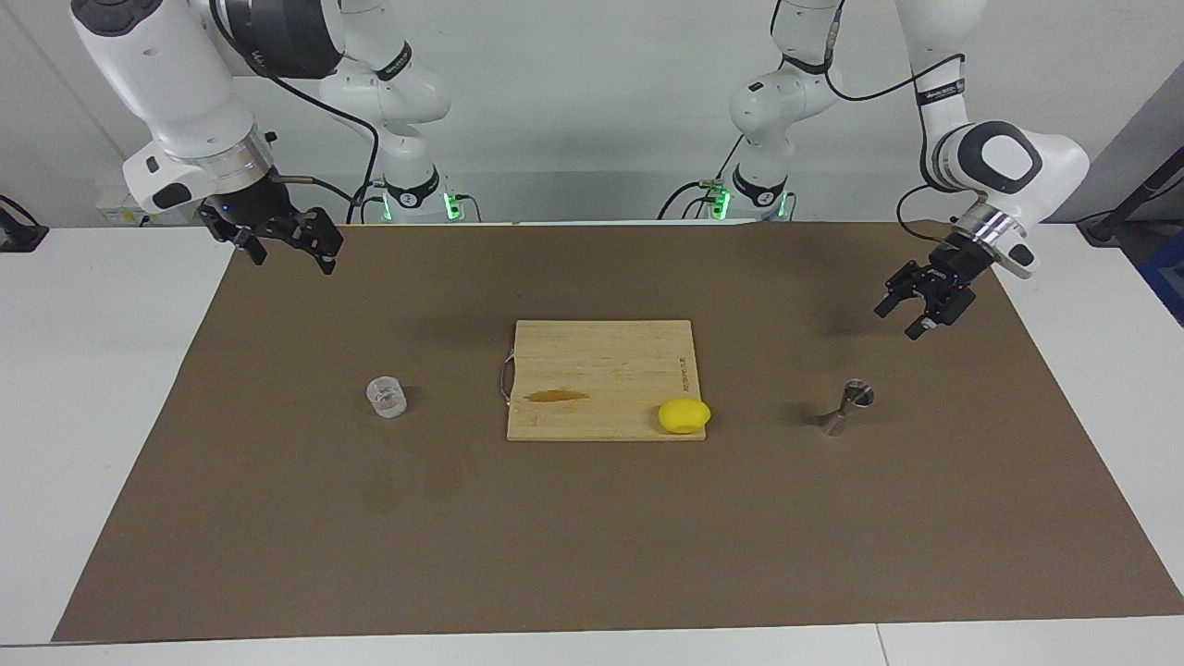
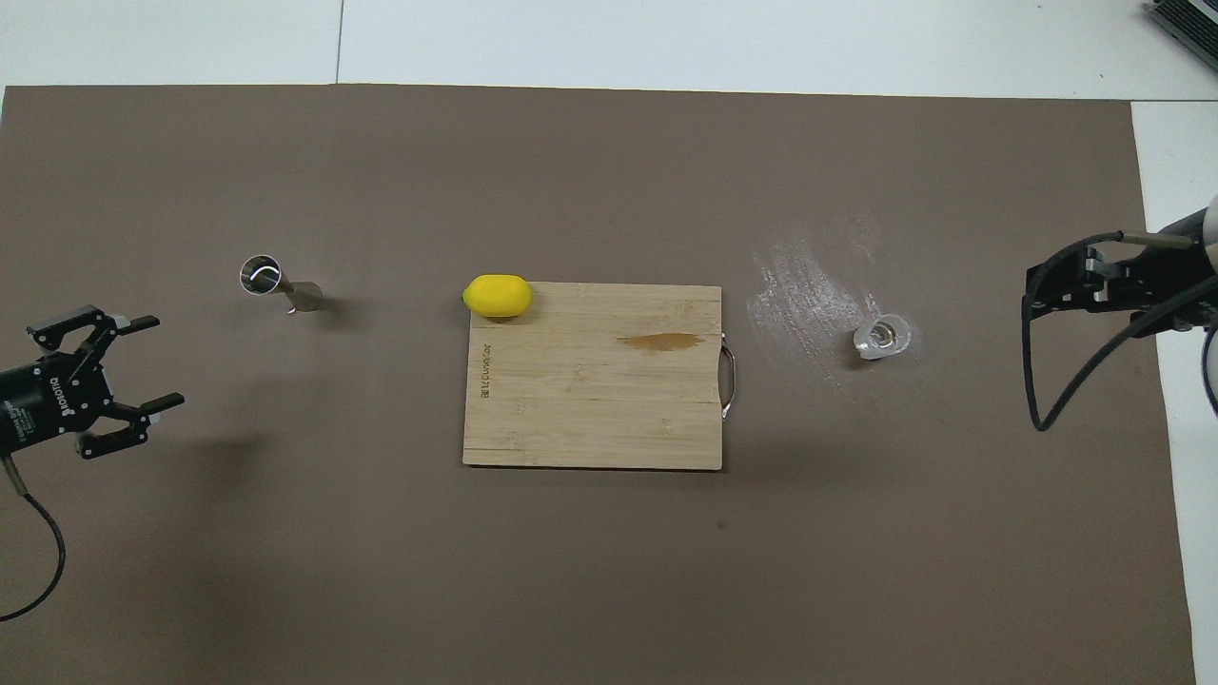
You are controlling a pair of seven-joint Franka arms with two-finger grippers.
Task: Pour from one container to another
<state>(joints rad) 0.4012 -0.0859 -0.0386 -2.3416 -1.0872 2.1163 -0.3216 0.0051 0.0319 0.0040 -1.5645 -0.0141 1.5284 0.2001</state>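
I hold both claws spread and empty, left claw (image 1: 910,315) over the mat near the jigger (image 1: 844,407), right claw (image 1: 289,242) waiting, cup (image 1: 387,396) untouched.

Small burned-in brand mark along one edge of the wooden cutting board (image 2: 592,376), letters too small to read, white lettering on the left claw (image 2: 152,362), likewise illegible, no other readable text

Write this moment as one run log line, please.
left gripper: open, raised above mat | right gripper: open, waiting | measuring cup: untouched | jigger: upright, untouched
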